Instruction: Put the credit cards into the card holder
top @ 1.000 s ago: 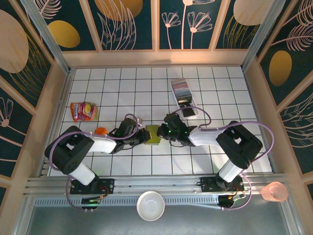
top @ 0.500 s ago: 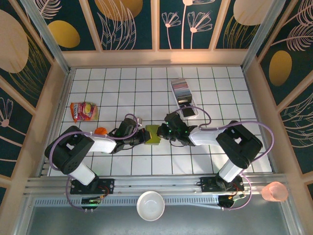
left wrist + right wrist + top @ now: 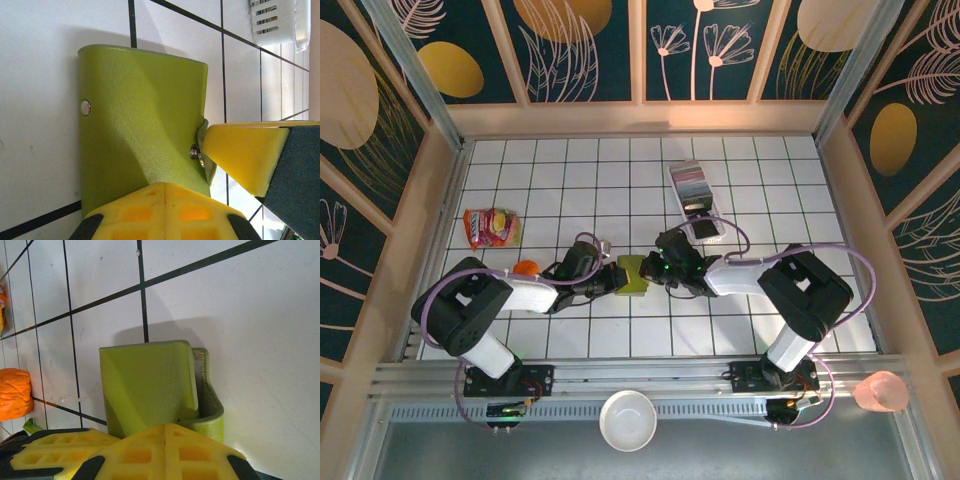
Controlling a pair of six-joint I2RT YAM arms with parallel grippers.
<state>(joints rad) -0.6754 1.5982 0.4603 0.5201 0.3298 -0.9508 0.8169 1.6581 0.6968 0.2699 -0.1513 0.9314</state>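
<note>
The olive-green card holder point(image 3: 633, 275) lies on the white tiles between my two grippers. My left gripper point(image 3: 617, 279) is shut, its yellow tips point(image 3: 165, 192) resting against the holder's point(image 3: 140, 115) near edge. My right gripper point(image 3: 656, 270) is also shut and touches the opposite side; its fingertips point(image 3: 165, 432) sit at the holder's point(image 3: 145, 385) edge beside the curled snap tab point(image 3: 212, 405). The right finger point(image 3: 245, 155) presses by a metal snap point(image 3: 193, 151). The credit cards point(image 3: 690, 180) stand as a striped row in a long clear tray point(image 3: 708, 228) farther back.
A red-and-green snack packet point(image 3: 491, 228) lies at the left. An orange lump point(image 3: 525, 268) sits beside the left arm and shows as the orange lump point(image 3: 15, 392) in the right wrist view. A white bowl point(image 3: 627, 420) and a pink cup point(image 3: 882, 392) stand outside the near rail. Wooden walls enclose the floor.
</note>
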